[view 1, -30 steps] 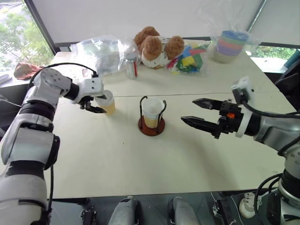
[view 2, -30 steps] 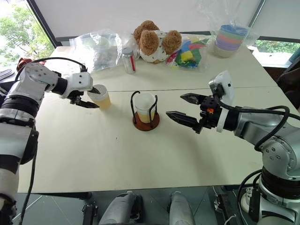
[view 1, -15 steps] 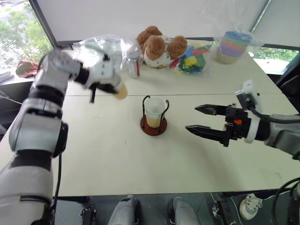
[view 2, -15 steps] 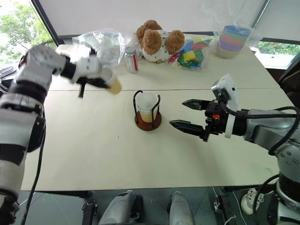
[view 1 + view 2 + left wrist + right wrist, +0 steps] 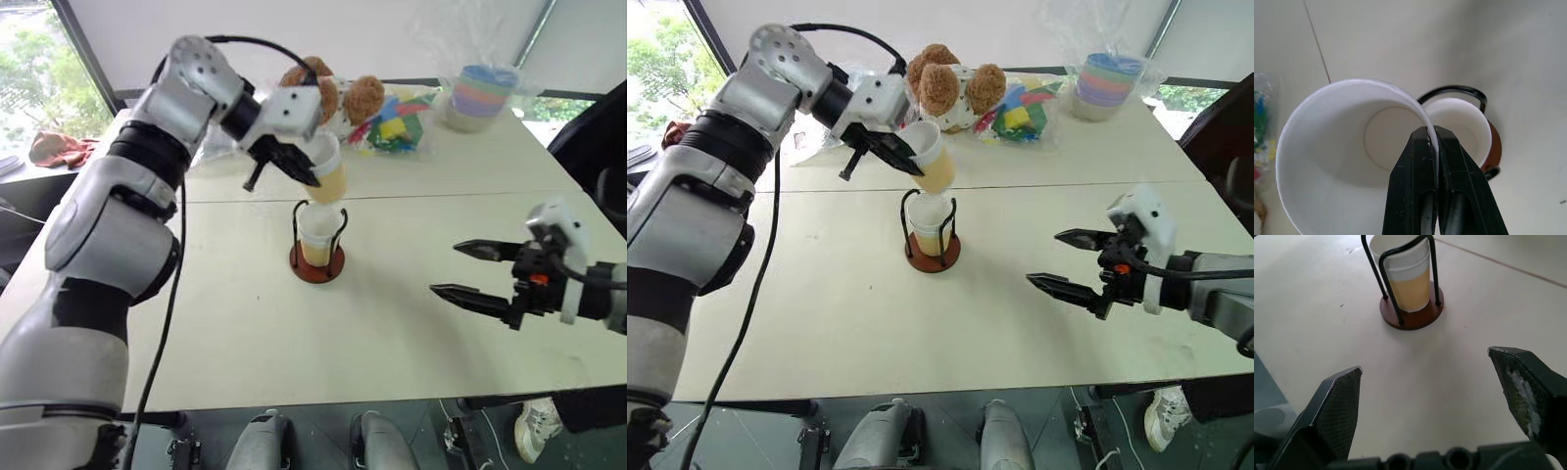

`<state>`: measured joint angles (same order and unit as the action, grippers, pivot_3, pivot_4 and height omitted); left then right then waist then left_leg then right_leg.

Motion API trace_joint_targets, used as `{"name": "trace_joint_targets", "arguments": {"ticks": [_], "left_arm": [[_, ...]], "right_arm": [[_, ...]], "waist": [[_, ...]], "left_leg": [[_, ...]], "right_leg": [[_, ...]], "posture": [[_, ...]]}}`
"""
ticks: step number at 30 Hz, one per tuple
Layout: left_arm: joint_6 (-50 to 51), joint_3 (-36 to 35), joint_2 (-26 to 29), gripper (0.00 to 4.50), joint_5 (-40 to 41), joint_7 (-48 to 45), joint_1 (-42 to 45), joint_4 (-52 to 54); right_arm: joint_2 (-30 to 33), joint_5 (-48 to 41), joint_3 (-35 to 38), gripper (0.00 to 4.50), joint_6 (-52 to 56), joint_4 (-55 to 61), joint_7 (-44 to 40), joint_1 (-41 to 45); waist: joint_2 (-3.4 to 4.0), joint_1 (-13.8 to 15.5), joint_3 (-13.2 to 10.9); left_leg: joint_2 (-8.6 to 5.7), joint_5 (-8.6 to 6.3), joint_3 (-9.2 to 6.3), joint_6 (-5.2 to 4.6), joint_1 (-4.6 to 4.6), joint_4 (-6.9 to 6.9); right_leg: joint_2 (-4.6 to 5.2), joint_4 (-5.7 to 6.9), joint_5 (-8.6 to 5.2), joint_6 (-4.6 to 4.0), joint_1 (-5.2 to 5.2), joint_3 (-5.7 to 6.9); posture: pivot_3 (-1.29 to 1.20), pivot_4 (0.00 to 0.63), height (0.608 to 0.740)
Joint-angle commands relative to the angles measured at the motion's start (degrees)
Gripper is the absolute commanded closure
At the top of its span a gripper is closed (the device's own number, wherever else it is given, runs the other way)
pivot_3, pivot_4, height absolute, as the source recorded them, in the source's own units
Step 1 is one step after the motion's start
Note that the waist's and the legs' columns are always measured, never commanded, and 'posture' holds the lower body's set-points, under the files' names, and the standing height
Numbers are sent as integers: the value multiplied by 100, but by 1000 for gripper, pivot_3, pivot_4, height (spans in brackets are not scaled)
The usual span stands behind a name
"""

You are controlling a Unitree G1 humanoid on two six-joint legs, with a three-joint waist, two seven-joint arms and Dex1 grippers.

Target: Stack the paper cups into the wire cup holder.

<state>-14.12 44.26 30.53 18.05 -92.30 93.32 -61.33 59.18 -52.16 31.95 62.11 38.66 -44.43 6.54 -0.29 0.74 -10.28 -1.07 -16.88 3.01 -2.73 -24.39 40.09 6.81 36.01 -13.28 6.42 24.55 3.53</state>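
Pinching one paper cup (image 5: 325, 174) by its rim in the left fingers (image 5: 1436, 161), tilted just above the wire cup holder (image 5: 317, 259) and its nested cup (image 5: 1403, 271); right fingers (image 5: 1337, 404) wide, empty, well aside. Risking a snag on the wire loops through that tilt, toppling the holder on the tabletop (image 5: 294, 343).

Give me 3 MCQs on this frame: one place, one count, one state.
1. Where is the cup held by the left claw?
A. On the table by the teddy bear
B. In the air just above the wire cup holder
C. Beside the right claw

2. How many cups already stand in the holder?
A. At least one
B. None
C. Five

3. How does the right claw stand?
A. Shut on a cup
B. Shut, holding nothing
C. Open, holding nothing

Answers: 1 B, the held cup hangs tilted over the holder. 2 A, a cup in the holder sits between the wire loops; any nested inside can't be told. 3 C, its fingers stand wide apart over bare table.
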Motion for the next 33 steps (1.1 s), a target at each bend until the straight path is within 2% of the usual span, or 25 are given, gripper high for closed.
{"name": "trace_joint_targets", "arguments": {"ticks": [1,5,12,19,24,33], "left_arm": [[-64,390,109,4464,483,-20,197,88],[60,899,182,4464,967,-20,228,266],[55,1277,237,4464,1430,-20,359,371],[40,1471,460,4464,1690,-20,521,561],[-19,1906,712,4464,1915,-20,514,992],[-59,2095,579,4464,2037,-20,459,974]], "right_arm": [[-78,-197,307,0,-23,239,207,-110],[-165,-262,304,0,-94,314,427,-258],[-233,-336,250,0,-217,343,664,-371],[-237,-322,127,0,-382,263,755,-377],[-231,-331,-7,0,-506,168,789,-295],[-238,-410,-128,0,-572,181,912,-276]], "waist": [[0,12,0],[-1,14,0],[-1,12,0],[-1,4,0],[-1,12,0],[-1,11,0]], "left_leg": [[-1,0,0,0,-1,0],[-3,0,-3,-1,-2,0],[-4,0,-2,0,-2,1],[-4,0,-2,-1,-2,1],[-4,0,-2,-1,-2,1],[-4,0,-2,-1,-2,2]], "right_leg": [[1,-1,0,0,0,-1],[3,-5,0,0,-3,-2],[3,-6,0,-1,-3,-2],[2,-7,0,-1,-3,-2],[2,-7,0,-1,-3,-3],[2,-7,0,-1,-5,-3]], "posture": [[0,150,740],[0,150,740],[0,150,740],[0,150,740],[0,150,740],[0,150,740]]}}
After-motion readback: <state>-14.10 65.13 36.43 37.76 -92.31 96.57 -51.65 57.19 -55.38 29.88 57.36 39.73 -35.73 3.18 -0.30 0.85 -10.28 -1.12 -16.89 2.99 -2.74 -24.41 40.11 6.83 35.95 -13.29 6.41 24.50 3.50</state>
